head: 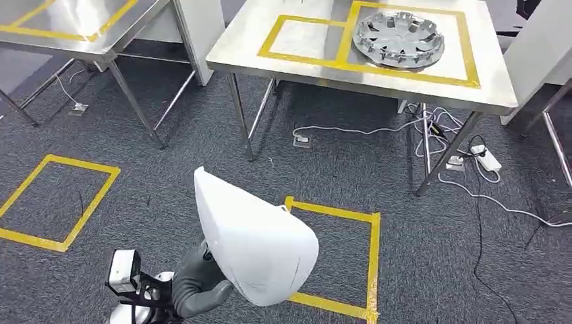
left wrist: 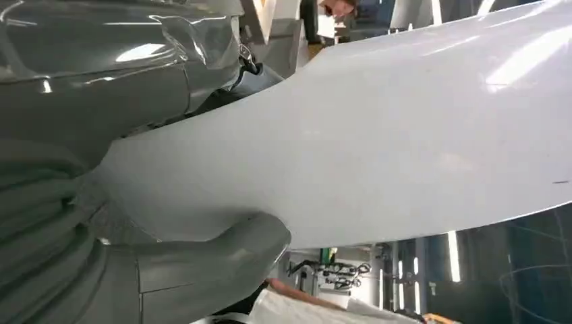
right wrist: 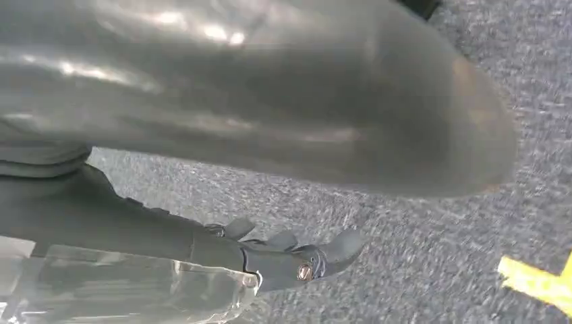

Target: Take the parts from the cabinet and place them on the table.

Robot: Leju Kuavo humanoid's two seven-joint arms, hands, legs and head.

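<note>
The left hand [head: 195, 287] grips a white curved panel [head: 253, 246] above the carpet, the right hand [right wrist: 290, 260] hangs with fingers apart holding nothing, and a silver wheel cover [head: 398, 38] lies on the counter [head: 297, 64].

You can see the left hand [head: 195, 287] gripping the white panel [head: 253, 236], but the panel covers most of its fingers, and the head view's bottom edge cuts off the arm. In the right wrist view the right hand's thumb is a little blurred, but you can tell that its fingers lie open, holding nothing. The far desk [head: 229, 57] is cropped at the top.
</note>
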